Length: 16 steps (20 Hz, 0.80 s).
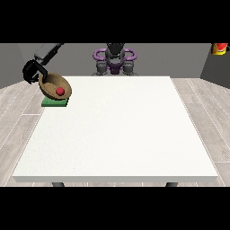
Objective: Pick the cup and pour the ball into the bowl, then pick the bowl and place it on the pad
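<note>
White table (117,134) lay nearest; farther back, at its left corner, sat the green pad (55,103). Over it tilted the wooden bowl (50,83), red ball (60,91) inside, the hand at the view's left (32,71) curled round its far rim. Tilted so, the ball might roll out before the bowl settled.

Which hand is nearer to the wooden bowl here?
The robot's right, the hand at the view's left: its fingers curl over the wooden bowl's rim, above the green pad. Only a bit of the other hand shows, at the view's right edge.
</note>
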Tool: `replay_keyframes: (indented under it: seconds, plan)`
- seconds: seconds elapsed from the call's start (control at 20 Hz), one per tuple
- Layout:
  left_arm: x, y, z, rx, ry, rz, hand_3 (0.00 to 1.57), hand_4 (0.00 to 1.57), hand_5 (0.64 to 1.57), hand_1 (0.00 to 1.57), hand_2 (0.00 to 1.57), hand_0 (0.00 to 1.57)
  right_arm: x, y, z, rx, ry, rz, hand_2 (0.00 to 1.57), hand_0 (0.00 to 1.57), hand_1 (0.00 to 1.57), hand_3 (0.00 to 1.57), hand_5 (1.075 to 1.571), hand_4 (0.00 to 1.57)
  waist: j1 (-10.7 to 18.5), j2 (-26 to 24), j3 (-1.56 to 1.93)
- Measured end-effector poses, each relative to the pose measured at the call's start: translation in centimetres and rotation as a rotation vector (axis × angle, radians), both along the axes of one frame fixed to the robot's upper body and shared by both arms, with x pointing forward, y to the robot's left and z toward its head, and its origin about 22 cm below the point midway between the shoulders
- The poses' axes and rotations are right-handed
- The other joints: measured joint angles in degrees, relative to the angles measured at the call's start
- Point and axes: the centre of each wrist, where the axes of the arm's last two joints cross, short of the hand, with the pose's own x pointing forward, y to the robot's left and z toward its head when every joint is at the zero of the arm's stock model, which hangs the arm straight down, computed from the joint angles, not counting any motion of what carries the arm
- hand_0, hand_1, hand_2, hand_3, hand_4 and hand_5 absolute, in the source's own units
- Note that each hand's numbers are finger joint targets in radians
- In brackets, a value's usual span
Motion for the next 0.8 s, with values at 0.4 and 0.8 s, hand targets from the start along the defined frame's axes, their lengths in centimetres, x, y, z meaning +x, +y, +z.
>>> replay_keyframes:
  seconds: [0.4,0.8]
  plan:
    - [0.2,-0.2,0.3,0.008,-0.016,-0.003,0.0,1.2,1.559,0.0,0.0,0.0,1.1,0.7,-1.1,0.076,-0.046,-0.031,1.57,1.57,1.57,0.74,1.569,0.9,0.2,0.6,-0.33]
    - [0.0,-0.4,0.5,0.016,-0.034,-0.017,0.0,1.19,1.562,0.0,0.0,0.0,0.5,-1.9,-0.4,0.09,-0.039,-0.159,1.44,1.54,1.54,0.88,1.553,0.0,1.3,1.7,-0.01]
